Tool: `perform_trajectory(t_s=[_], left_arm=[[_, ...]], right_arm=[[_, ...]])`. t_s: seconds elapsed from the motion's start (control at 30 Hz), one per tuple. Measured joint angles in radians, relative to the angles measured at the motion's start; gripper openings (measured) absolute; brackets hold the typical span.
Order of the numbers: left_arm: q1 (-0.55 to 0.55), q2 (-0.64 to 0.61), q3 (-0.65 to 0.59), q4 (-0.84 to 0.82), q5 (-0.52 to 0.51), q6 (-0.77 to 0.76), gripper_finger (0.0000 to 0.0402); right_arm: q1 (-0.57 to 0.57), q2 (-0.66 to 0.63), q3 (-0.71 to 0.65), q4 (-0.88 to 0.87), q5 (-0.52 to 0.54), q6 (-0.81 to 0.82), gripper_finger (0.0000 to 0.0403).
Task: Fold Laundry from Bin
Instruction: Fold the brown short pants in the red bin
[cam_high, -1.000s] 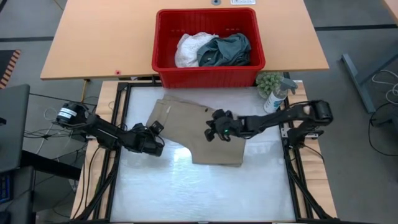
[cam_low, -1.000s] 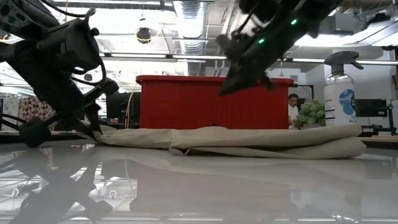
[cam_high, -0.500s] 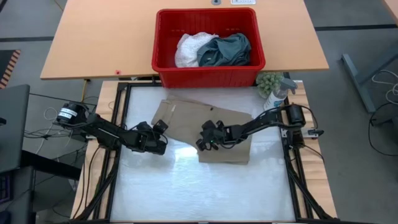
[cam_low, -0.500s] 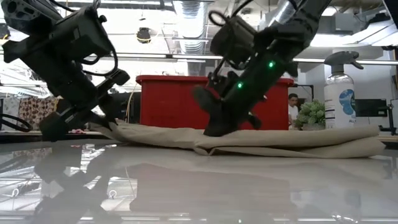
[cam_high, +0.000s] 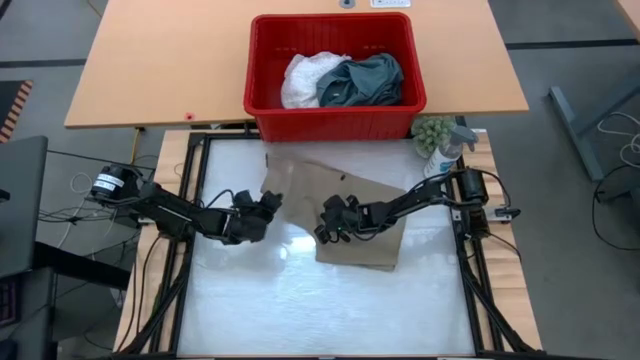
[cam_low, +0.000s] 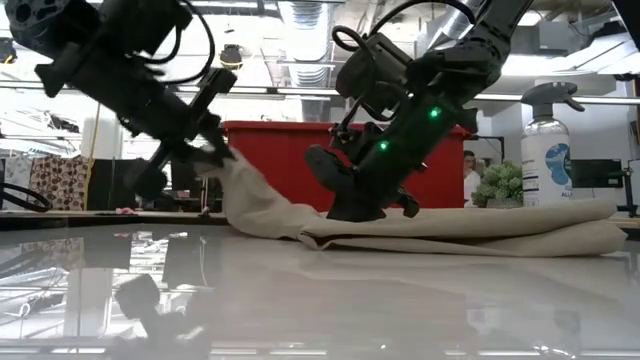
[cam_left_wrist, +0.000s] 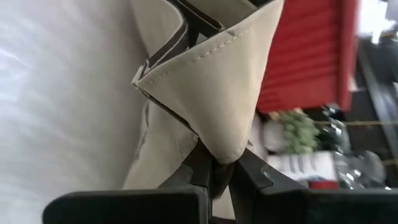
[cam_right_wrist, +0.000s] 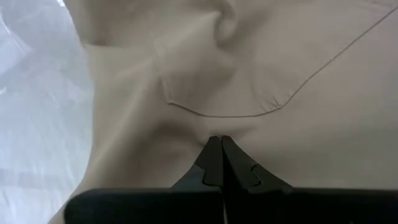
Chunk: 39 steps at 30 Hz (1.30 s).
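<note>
A beige-khaki garment (cam_high: 350, 215) lies on the white table top, its left end raised. My left gripper (cam_high: 268, 205) is shut on that raised end. My right gripper (cam_high: 325, 230) is shut and stands on the middle of the garment, near its front edge. The red bin (cam_high: 335, 115) stands at the table's far edge. A white garment (cam_high: 303, 78) and a dark teal-green one (cam_high: 362, 80) lie inside it. My left gripper pinches a folded corner (cam_left_wrist: 225, 149) of the beige garment's left end between its two fingers, coming from the table's left and nearly level. That end is lifted off the table and slopes down (cam_low: 255, 205) to the rest, which lies flat. My right gripper presses its shut fingertips (cam_right_wrist: 217, 148) down on the garment's top layer beside a stitched pocket seam (cam_right_wrist: 217, 115). The fingers slant down from the table's right. The cloth under them lies on the table, and a shallow crease runs out from the tips.
A spray bottle (cam_high: 446, 152) and a small green plant (cam_high: 432, 130) stand at the table's far right corner, next to the bin. A wooden table (cam_high: 150, 60) lies beyond. The near half of the white table top (cam_high: 320, 300) holds nothing.
My right gripper has come down onto the garment and stayed there. My left gripper has risen, tipped up and gone toward the table's right and far side. It has lifted the garment's left end off the table, while the part under my right gripper has shifted a little toward the table's right.
</note>
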Motion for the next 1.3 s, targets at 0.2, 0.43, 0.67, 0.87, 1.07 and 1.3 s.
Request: perform_trajectory(t_s=[0.2, 0.43, 0.67, 0.87, 1.07, 1.3], left_arm=[[0.000, 0.000, 0.000, 0.257, 0.055, 0.273, 0.0012], [0.012, -0.001, 0.000, 0.491, 0.206, 0.487, 0.0012], [0.016, -0.001, 0.001, 0.562, 0.319, 0.517, 0.0012], [0.017, -0.001, 0.001, 0.581, 0.336, 0.522, 0.0012], [0.017, -0.001, 0.001, 0.584, 0.324, 0.544, 0.0012], [0.018, -0.003, 0.001, 0.587, 0.314, 0.575, 0.0012]], right_arm=[[-0.006, 0.001, 0.000, -0.009, -0.005, -0.022, 0.0015], [-0.017, 0.002, -0.001, -0.015, -0.026, -0.063, 0.0015], [-0.053, 0.004, -0.002, 0.033, -0.081, -0.129, 0.0015], [-0.092, 0.053, 0.041, 0.066, -0.134, -0.142, 0.0015], [-0.099, 0.179, 0.208, 0.079, -0.201, -0.189, 0.0015], [-0.112, 0.154, 0.272, -0.020, -0.204, -0.249, 0.0015]])
